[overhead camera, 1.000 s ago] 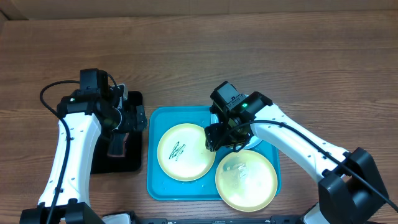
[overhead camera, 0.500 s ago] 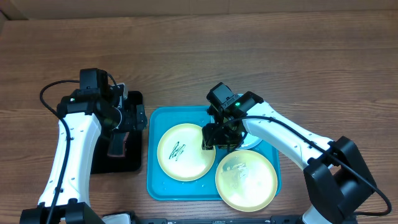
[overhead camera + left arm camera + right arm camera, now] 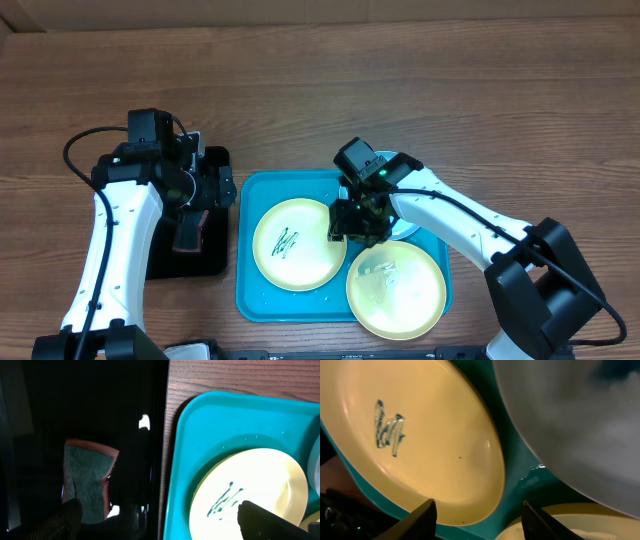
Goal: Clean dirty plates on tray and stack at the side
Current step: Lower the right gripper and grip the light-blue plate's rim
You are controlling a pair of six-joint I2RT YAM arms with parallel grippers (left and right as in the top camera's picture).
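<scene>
All three plates (image 3: 396, 285) lie unstacked on the tray (image 3: 252, 188), one scribble (image 3: 286, 241) unwiped; left claw (image 3: 167, 521) and right claw (image 3: 482, 520) both gape empty.

I see a turquoise tray (image 3: 256, 300), a pale yellow plate (image 3: 305, 262) scribbled dark green, another pale yellow plate (image 3: 400, 298), a grey-blue plate (image 3: 570, 420), a glossy black tray (image 3: 190, 264), a green-and-pink sponge (image 3: 87, 482) and a brown wood-grain surface (image 3: 400, 90).

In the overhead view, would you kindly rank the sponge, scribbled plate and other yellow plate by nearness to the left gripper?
From the left gripper:
1. Sponge, on the black tray beside it.
2. Scribbled plate, left in the blue tray.
3. Other yellow plate, front right.
</scene>
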